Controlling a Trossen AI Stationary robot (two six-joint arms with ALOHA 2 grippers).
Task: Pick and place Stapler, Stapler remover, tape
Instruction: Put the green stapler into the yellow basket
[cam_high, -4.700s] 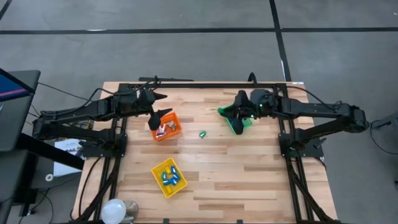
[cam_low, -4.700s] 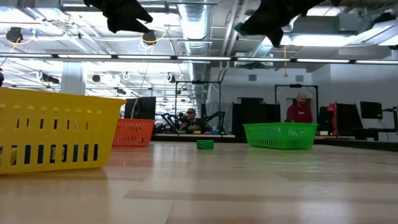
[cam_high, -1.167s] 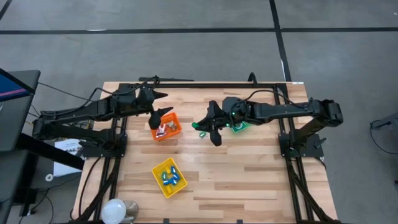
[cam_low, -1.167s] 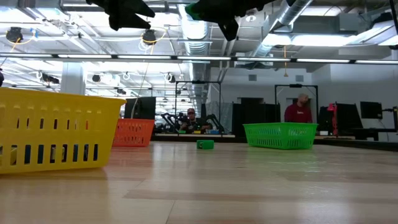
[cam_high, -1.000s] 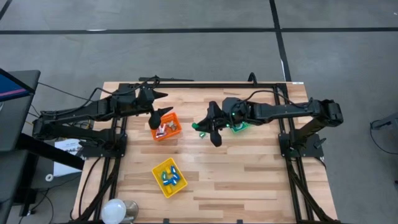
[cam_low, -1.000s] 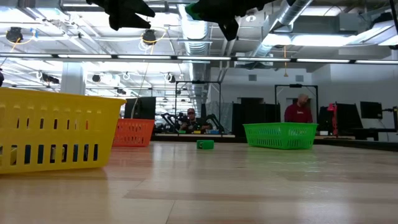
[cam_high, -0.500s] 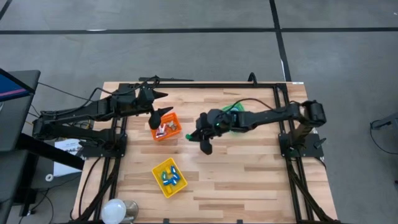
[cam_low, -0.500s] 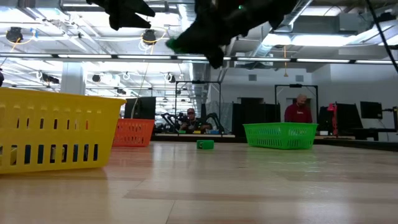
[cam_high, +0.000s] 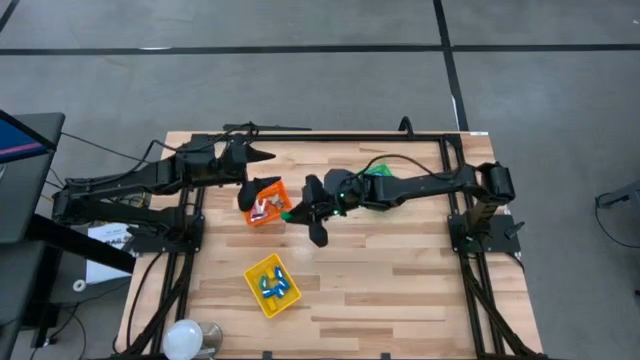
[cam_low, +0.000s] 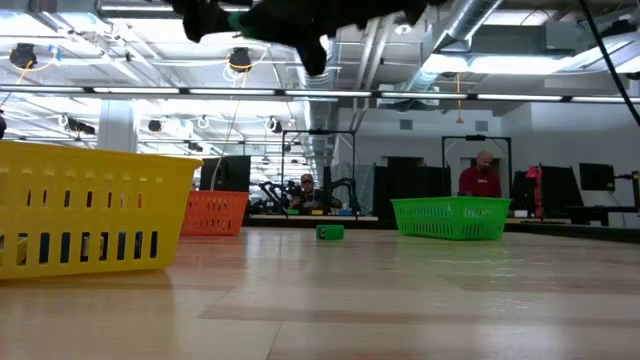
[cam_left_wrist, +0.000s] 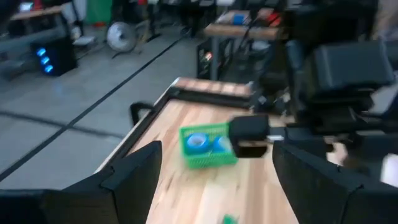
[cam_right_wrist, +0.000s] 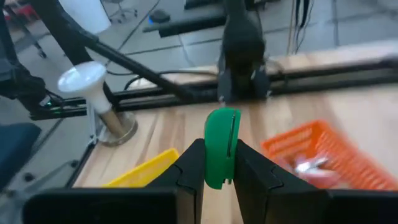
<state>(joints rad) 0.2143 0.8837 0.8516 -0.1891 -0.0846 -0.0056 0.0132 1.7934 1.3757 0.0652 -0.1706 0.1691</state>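
Three bins (cam_high: 266, 202) on wooden table (cam_high: 400, 260); workshop room behind.

Lying pale and planked under everything, the wooden bench (cam_high: 400, 270), with grey floor (cam_high: 300, 80) crossed by dark lines spreading around it. Standing on the bench, well apart from one another: an orange bin (cam_low: 214, 213), a yellow bin (cam_low: 90, 210) and a green bin (cam_low: 450, 218), all slotted along their walls. Sitting at the bench's corner beyond the yellow bin, a white-domed lamp (cam_high: 185, 338) on a metal base. Showing off the left edge, a dark monitor (cam_high: 20, 135). Sitting at desks in the room behind, two people (cam_low: 484, 175).
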